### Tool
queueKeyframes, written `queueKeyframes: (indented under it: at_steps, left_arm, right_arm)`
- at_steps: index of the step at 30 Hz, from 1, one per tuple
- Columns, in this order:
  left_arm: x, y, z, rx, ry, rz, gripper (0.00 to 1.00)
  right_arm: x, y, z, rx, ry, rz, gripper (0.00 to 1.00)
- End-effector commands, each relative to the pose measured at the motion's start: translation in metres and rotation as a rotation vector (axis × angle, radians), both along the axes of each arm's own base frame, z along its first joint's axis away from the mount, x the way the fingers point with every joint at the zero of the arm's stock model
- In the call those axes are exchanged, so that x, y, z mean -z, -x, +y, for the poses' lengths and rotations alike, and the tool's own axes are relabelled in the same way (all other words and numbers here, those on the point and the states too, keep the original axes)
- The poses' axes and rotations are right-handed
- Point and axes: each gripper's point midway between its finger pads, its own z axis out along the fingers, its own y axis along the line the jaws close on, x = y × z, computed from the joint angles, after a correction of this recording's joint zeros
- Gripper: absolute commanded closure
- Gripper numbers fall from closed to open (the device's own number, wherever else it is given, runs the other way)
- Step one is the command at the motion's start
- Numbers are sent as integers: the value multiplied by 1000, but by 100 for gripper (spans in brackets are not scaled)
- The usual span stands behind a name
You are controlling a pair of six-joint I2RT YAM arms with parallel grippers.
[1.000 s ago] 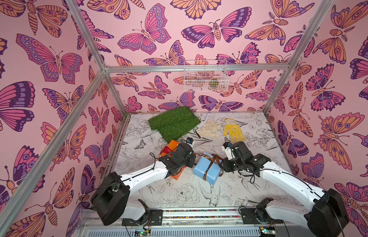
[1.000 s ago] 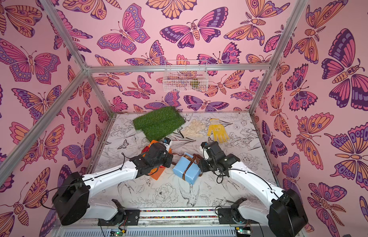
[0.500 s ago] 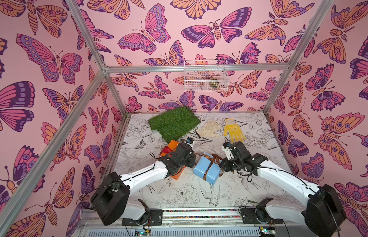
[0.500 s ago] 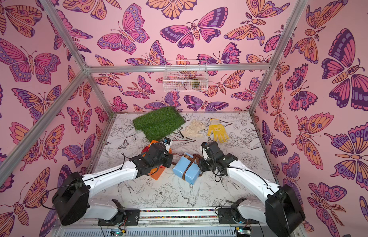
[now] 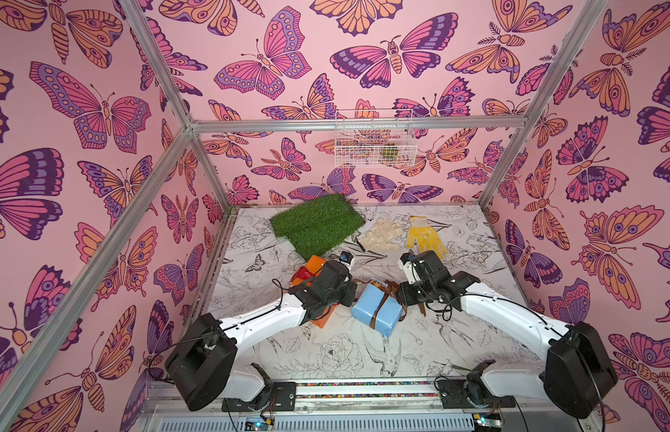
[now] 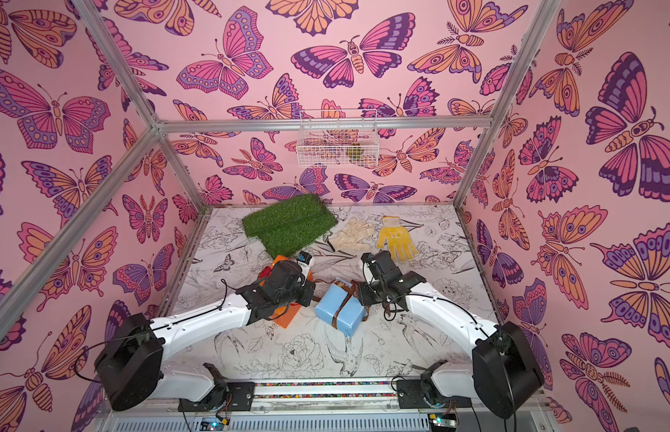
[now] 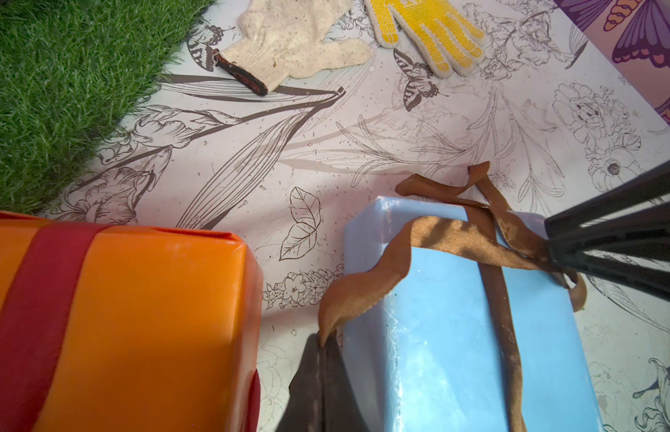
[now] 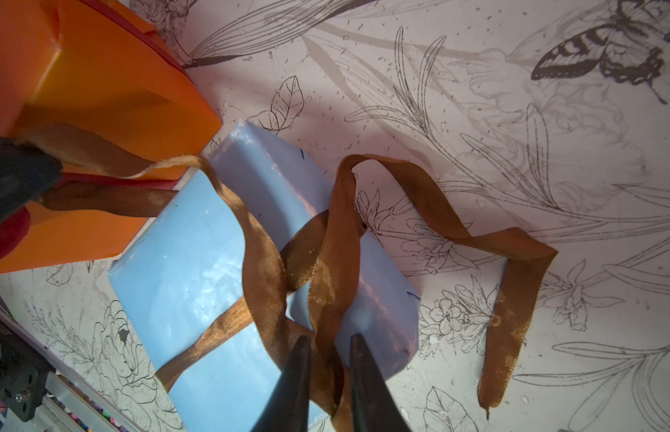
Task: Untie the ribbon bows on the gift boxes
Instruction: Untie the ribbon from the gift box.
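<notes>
Left wrist view shows the left gripper (image 7: 321, 338) closed, pinching one tail of the brown ribbon (image 7: 457, 239) beside the blue box (image 7: 438, 336). In the right wrist view, the right gripper (image 8: 328, 344) has its jaws narrowly apart, not clamped, around a bunched strand of that ribbon where it crosses on the box top. Another tail lies loose on the table (image 8: 475, 112). In both top views the blue box sits mid-table. The orange box (image 5: 314, 262), wrapped by the red ribbon (image 7: 38, 299), is just beside it at 9 o'clock. The grass mat (image 5: 318, 224) lies at 11 o'clock, with the white glove (image 5: 382, 233) and yellow glove (image 5: 425, 237) between 12 and 1 o'clock.
</notes>
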Motion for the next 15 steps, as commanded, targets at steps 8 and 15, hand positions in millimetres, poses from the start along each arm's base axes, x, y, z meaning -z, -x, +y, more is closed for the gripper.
queueKeyframes:
  at_steps: [8,15]
  left_arm:
    - [3,2,0,17,3,-2,100]
    - [5,1,2,3,-2,-3,100]
  right_arm:
    - [6,-2,0,-32,40,35,77]
    - [3,-1,-4,-17,53,25,100]
